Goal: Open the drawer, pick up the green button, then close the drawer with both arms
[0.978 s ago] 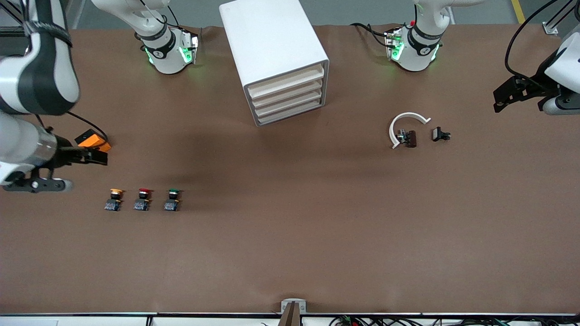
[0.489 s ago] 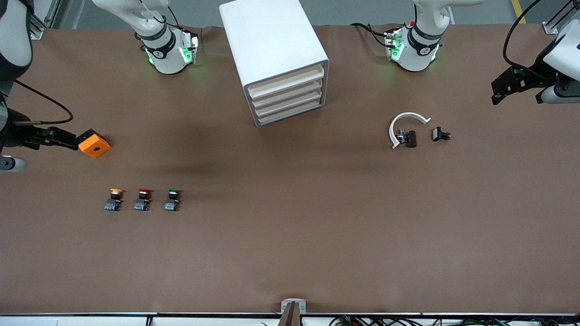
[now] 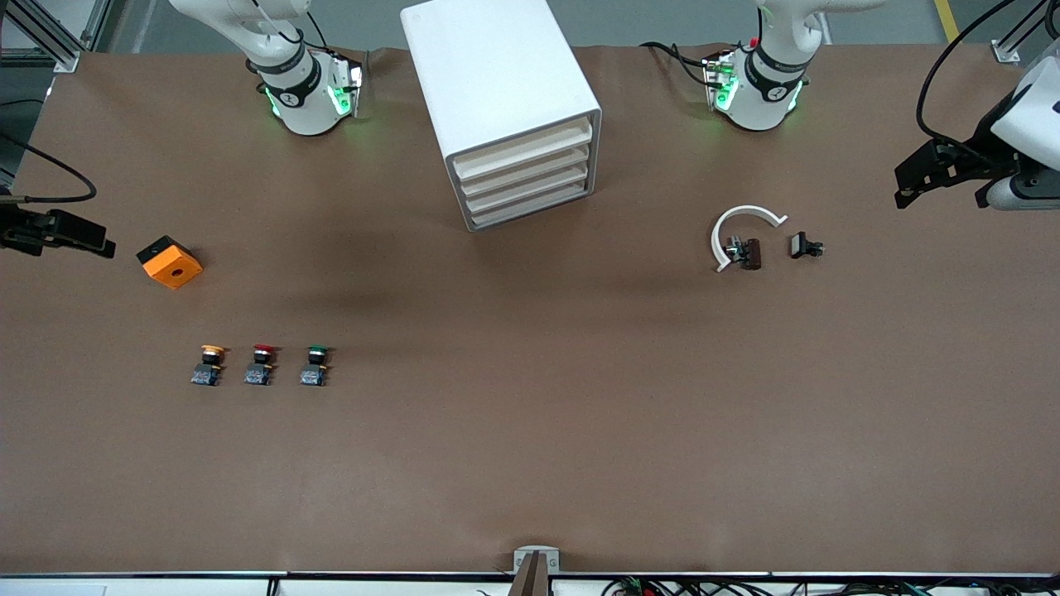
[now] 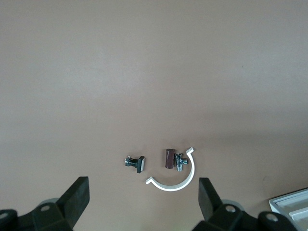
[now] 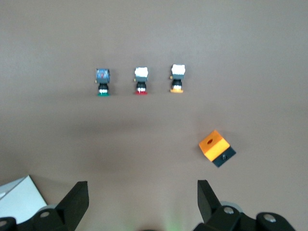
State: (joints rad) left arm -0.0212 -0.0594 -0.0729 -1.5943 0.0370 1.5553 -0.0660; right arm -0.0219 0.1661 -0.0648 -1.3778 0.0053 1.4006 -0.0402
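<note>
The white cabinet (image 3: 505, 108) stands at the middle of the table, between the arm bases. Its four cream drawers (image 3: 526, 174) are all shut. The green-capped button (image 3: 315, 365) stands on the table toward the right arm's end, at the end of a row of three nearest the table's middle. It also shows in the right wrist view (image 5: 103, 83). My right gripper (image 3: 95, 240) is open and empty, up over the table's edge beside an orange block (image 3: 170, 262). My left gripper (image 3: 907, 186) is open and empty, up over the left arm's end of the table.
A red-capped button (image 3: 261, 365) and an orange-capped button (image 3: 209, 365) stand beside the green one. A white C-shaped ring (image 3: 741, 228), a brown part (image 3: 749, 252) and a black clip (image 3: 803, 246) lie toward the left arm's end, below my left gripper (image 4: 144, 197).
My right arm has drawn back toward its end of the table, off the orange block, which stays put. My left gripper has barely shifted.
</note>
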